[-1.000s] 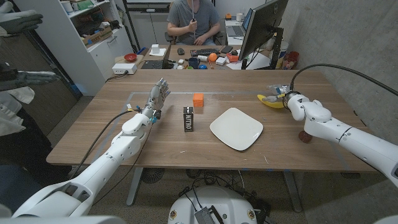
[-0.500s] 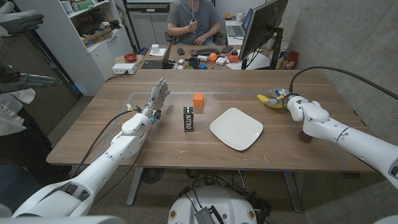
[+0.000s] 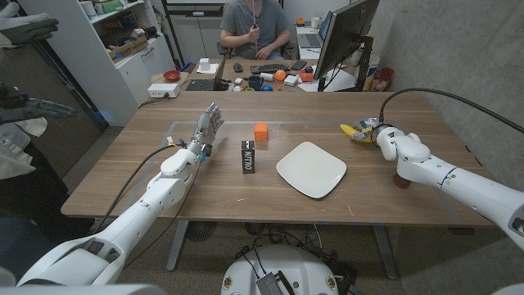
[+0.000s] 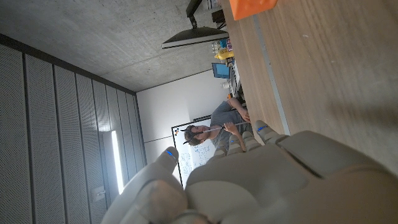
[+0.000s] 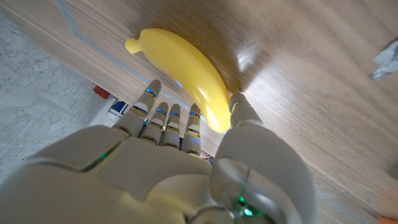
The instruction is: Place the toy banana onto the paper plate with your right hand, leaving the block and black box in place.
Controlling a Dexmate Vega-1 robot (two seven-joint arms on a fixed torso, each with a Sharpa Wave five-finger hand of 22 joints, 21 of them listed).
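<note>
My right hand [image 3: 378, 131] is far out on the right side of the wooden table [image 3: 164, 192], near the back edge. The toy banana [image 3: 353, 130] is right there at my fingertips. From my right wrist, I see the yellow banana [image 5: 183, 68] lying on the wood, with my fingers [image 5: 163, 118] on one side of it and my thumb [image 5: 244, 112] on the other side. My fingers and thumb are close around its near end, but I cannot tell if I am really gripping it or only touching it. The banana looks like it is lying on the table.

The paper plate [image 3: 311, 170] is white and sits near the middle of the table, on my right half. The banana is well apart from it, off to the plate's right and a bit further back.

The black box [image 3: 248, 156] stands up tall just to the left of the plate. The orange block [image 3: 260, 130] sits behind the box, near it but not touching.

My left hand [image 3: 208, 129] is held up over the left part of the table with its fingers spread apart and pointing level toward the back. It holds nothing. From my left wrist I see the palm side of that hand [image 4: 249, 180] and a corner of the orange block [image 4: 252, 7].

A person [image 3: 255, 29] sits at a desk behind the table.
</note>
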